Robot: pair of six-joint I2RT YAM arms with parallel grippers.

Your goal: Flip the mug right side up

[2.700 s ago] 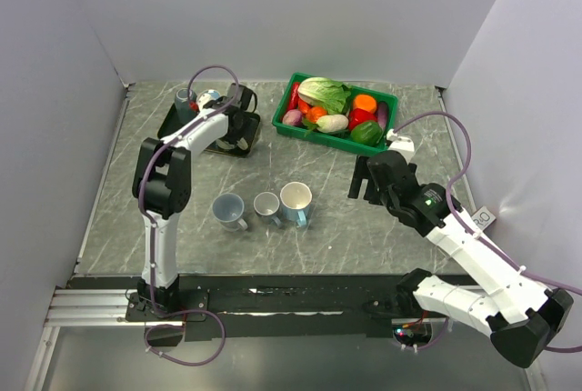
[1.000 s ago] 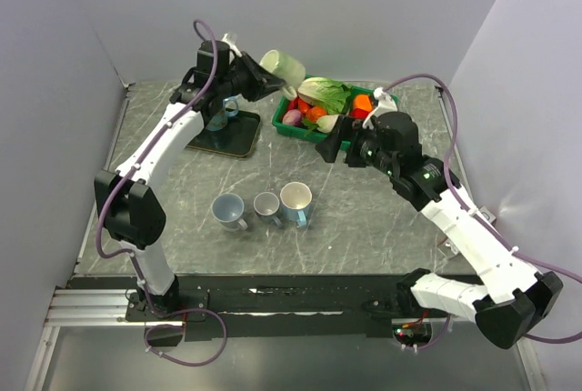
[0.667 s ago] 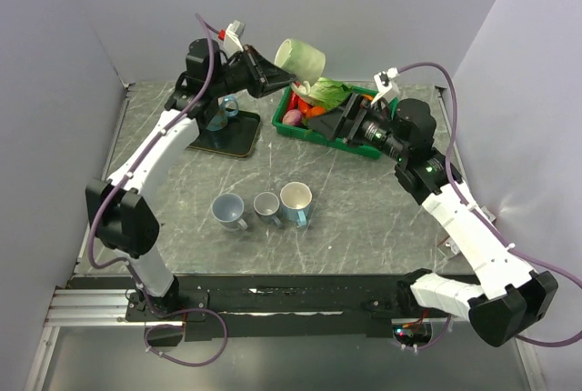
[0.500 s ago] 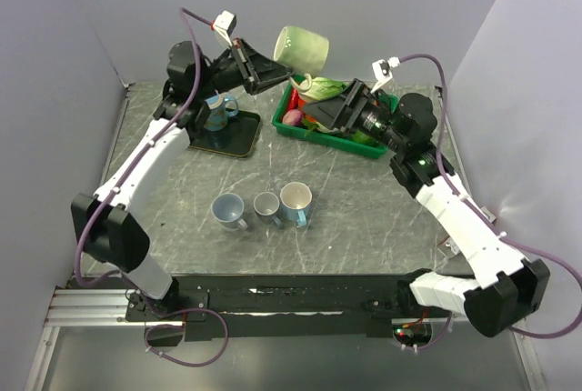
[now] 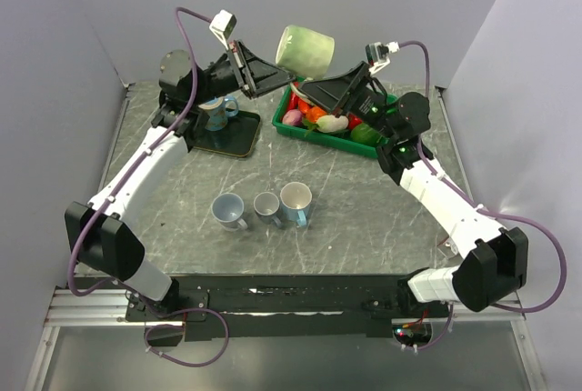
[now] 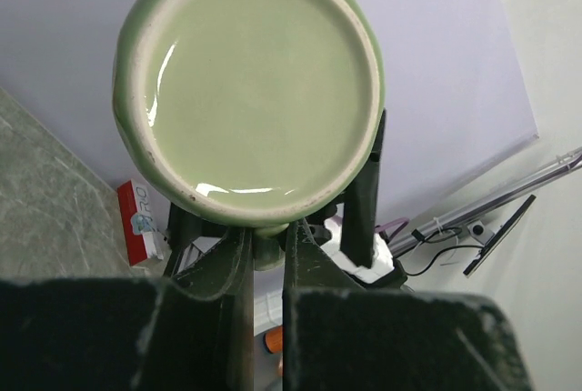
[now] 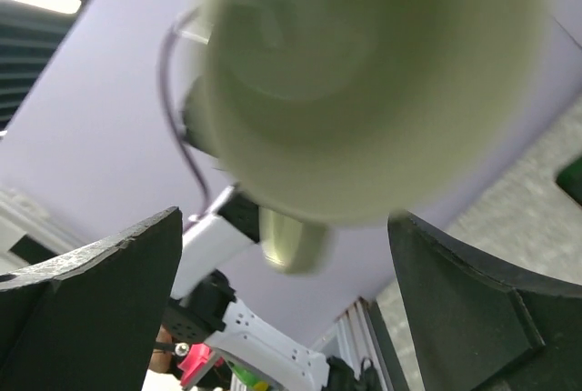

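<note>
Though pinched by its handle in the left gripper [image 6: 265, 244], green ceramic mug [image 5: 305, 51]: likely rigid, slick, breakable; right gripper [image 7: 282, 227] spread wide; rim wall probably the firmest hold.

— Which surface is recorded?
— A grey marbled table [image 5: 364, 214], walled at the back and both sides.
— What is found directly on it?
— A black tray [image 5: 241, 138] is noted at the far left and a green bin [image 5: 300, 132] just beside it. Three mugs are set upright in a close row near the centre: blue mug [image 5: 227, 211], grey mug [image 5: 267, 205], pale mug [image 5: 296, 201].
</note>
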